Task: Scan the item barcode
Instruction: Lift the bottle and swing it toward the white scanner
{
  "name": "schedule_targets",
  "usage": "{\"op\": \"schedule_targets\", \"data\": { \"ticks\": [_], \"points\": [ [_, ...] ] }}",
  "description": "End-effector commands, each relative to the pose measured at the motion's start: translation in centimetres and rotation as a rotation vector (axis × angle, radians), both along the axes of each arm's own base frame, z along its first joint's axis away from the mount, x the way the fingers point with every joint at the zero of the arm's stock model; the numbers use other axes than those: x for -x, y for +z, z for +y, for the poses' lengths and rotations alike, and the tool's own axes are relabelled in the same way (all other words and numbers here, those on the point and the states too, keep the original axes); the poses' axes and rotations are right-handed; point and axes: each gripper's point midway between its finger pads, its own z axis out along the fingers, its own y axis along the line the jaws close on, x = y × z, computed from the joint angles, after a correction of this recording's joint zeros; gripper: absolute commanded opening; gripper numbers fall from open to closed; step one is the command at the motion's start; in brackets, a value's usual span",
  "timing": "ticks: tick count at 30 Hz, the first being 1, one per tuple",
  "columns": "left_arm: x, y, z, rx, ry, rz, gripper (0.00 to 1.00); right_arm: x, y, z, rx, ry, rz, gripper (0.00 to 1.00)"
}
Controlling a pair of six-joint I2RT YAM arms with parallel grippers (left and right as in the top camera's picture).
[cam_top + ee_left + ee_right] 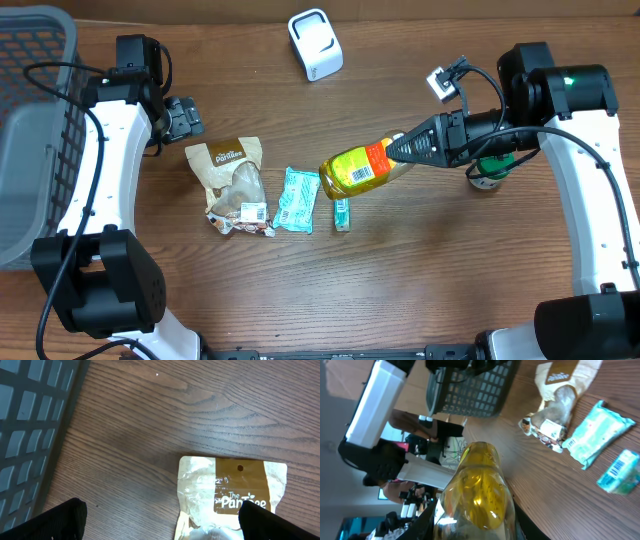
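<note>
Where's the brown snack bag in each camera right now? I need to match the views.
Overhead: brown snack bag left of centre.
Left wrist: lower right.
Right wrist: top right.
Shared landmark: the grey basket, seen in all three.

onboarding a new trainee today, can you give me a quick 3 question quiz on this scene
1. True or false: the right gripper is holding the yellow bottle.
2. Which item lies nearest the open left gripper? A) teal packet B) brown pouch C) white scanner
3. Fill in: the grey basket sits on the ___ arm's side of the table.

Key: 1 true; 2 B; 3 left.
</note>
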Motion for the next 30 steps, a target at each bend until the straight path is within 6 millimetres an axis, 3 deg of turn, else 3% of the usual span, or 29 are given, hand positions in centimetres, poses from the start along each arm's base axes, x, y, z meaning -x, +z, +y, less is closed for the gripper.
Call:
{"op": "schedule_targets", "data": {
  "ticks": [1, 22, 30],
  "points": [
    [-0.1, 1.0, 0.0, -0.015, -0.006, -0.023, 1.00, 0.8, 2.9, 0.4, -0.097, 0.015, -0.067, 0.24],
    [-0.1, 1.0, 0.0, -0.015, -0.006, -0.023, 1.00, 1.2, 3.0, 0.4, -0.092, 0.006, -0.033, 0.24],
    [-0.1, 1.0, 0.0, -0.015, -0.006, -0.023, 1.00, 4.2, 3.7, 1.5, -0.035, 0.056, -0.066, 0.24]
  ]
}}
